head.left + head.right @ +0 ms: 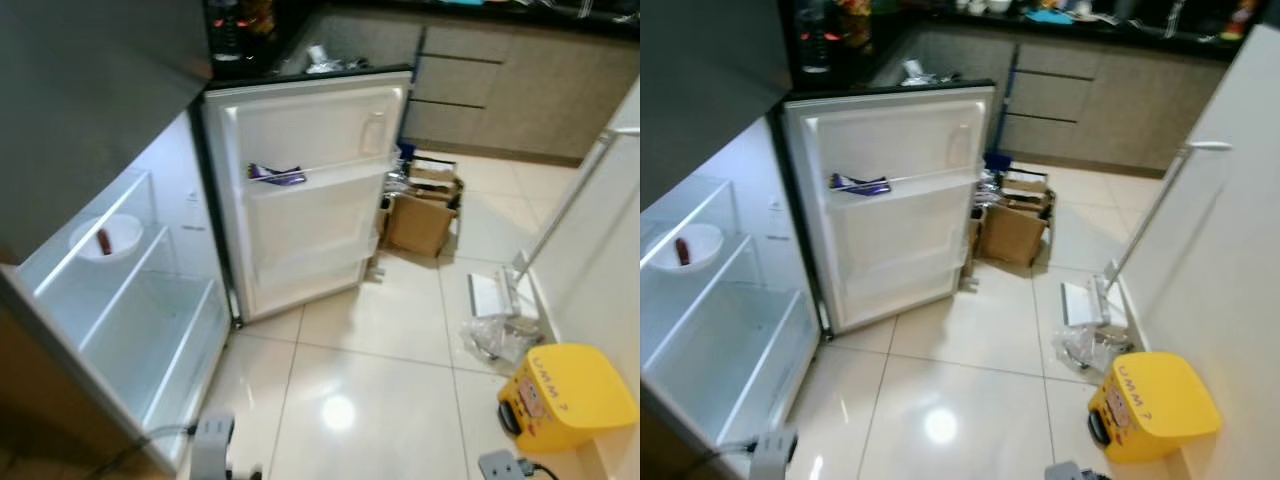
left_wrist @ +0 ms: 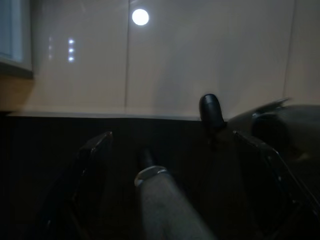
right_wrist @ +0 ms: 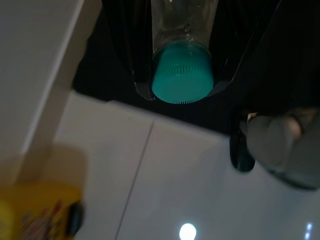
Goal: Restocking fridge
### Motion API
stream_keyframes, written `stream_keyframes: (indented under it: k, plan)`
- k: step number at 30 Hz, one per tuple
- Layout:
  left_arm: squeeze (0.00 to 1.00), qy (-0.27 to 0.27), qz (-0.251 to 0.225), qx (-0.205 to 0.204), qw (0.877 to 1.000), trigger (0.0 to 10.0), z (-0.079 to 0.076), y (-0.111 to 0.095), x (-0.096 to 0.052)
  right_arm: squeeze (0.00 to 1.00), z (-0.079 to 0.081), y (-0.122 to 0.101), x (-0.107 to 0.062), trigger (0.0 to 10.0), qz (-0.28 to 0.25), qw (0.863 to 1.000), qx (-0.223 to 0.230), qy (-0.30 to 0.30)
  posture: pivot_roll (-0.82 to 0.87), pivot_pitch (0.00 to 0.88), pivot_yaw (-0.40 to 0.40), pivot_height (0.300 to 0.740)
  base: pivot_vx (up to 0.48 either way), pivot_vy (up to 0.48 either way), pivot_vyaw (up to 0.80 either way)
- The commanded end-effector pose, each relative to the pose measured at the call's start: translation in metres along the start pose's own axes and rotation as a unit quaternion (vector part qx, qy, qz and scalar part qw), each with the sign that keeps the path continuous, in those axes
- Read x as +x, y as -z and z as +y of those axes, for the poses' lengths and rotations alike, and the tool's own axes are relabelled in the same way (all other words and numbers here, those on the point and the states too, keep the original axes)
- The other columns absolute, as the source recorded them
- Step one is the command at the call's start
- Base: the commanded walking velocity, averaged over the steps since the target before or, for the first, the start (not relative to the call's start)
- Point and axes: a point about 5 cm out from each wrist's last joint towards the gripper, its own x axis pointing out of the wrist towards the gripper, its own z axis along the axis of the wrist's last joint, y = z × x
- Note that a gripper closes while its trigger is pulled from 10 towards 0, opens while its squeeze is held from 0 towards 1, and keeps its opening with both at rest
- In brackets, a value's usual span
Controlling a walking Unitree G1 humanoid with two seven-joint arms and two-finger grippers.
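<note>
white bowl [image 1: 106, 238] on fridge [image 1: 150, 300] shelf holds small red item [image 1: 104, 241].

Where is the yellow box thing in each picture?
Left eye view: the yellow box sits on the floor at the bottom right.
Right eye view: bottom right too, a bit nearer the middle.
Left wrist view: not in it.
Right wrist view: a blurry yellow patch in one corner.
Shared landmark: the white fridge door in both eye views.
</note>
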Motion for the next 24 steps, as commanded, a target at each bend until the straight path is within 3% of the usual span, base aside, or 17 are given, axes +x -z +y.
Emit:
stream_keyframes:
  k: [1, 10, 18, 24]
  plan:
    - [0.00, 0.003, -0.005, 0.010, 1.000, 10.0, -0.0025, -0.0058, 0.0019, 0.00, -0.0030, 0.0084, -0.0019, 10.0, 0.015, 1.000, 0.003, 0.004, -0.07, 0.054, 0.004, 0.740, 0.000, 0.000, -0.80]
    - [0.00, 0.006, -0.006, 0.016, 1.000, 10.0, -0.0038, -0.0070, 0.0025, 0.00, -0.0044, 0.0057, -0.0015, 10.0, 0.008, 1.000, -0.006, 0.006, -0.07, 0.043, 0.008, 0.740, 0.000, 0.000, -0.80]
    - [0.00, 0.013, -0.001, 0.022, 1.000, 10.0, -0.0070, -0.0068, 0.0036, 0.00, -0.0043, 0.0031, -0.0011, 10.0, 0.001, 1.000, -0.013, 0.006, -0.07, 0.046, 0.006, 0.740, 0.000, 0.000, 0.00]
    - [0.00, 0.011, 0.006, 0.025, 1.000, 10.0, -0.0082, -0.0036, 0.0037, 0.00, -0.0033, 0.0022, -0.0009, 10.0, -0.002, 1.000, -0.014, 0.005, -0.07, 0.045, 0.005, 0.740, 0.000, -0.446, 0.00]
